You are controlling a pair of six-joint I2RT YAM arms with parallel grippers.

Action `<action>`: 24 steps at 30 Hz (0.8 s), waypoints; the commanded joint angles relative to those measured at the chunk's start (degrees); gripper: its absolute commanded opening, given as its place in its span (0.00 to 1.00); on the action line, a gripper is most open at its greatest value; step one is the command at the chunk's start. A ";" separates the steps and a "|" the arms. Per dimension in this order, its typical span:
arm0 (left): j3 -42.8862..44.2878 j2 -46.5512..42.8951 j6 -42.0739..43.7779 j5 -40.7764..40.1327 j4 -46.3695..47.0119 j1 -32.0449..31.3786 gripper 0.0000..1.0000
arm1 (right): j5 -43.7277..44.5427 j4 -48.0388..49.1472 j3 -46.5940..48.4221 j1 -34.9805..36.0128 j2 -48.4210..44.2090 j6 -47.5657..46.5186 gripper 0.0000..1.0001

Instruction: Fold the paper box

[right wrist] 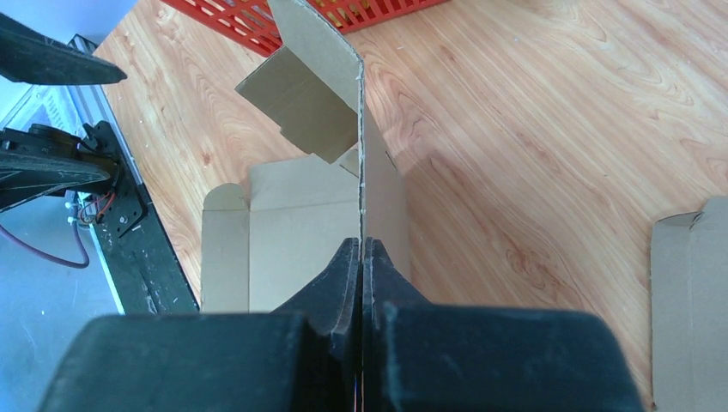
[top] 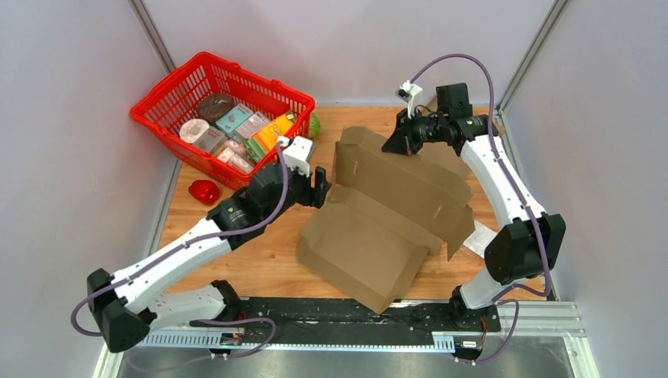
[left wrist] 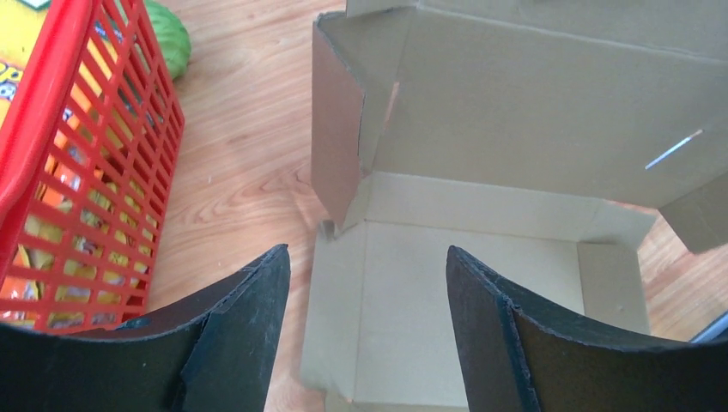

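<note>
Paper box (top: 378, 228): light thin card, prob. stiff only at creases; grip edges. Right gripper (right wrist: 361, 249) pinches its upright wall; left gripper (left wrist: 367, 257) spread, side flap (left wrist: 336, 129) just ahead.

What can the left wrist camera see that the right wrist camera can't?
Only the left wrist view shows the open inside of the paper box, seen between the wide-open left fingers, and a green round thing beside the red basket. Only the right wrist view shows the right fingers pinched shut on a thin upright edge of the box, and the black rail at the table's edge. Both views show the paper box, the red basket and the wooden table.
</note>
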 commanded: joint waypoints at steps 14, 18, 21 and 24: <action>17.70 24.55 3.75 -12.26 0.51 1.40 0.65 | 2.99 -1.89 3.42 2.60 -0.69 -5.31 0.00; 15.33 24.12 7.69 -11.38 2.88 4.56 0.38 | 5.28 -1.19 1.84 3.83 -1.57 -9.35 0.00; 12.61 23.15 11.02 -8.85 5.16 5.79 0.15 | 6.60 1.87 -1.41 5.41 -3.32 -13.65 0.00; 7.69 20.78 13.67 -6.46 9.55 6.59 0.03 | 10.11 5.31 -4.05 7.69 -4.21 -17.09 0.00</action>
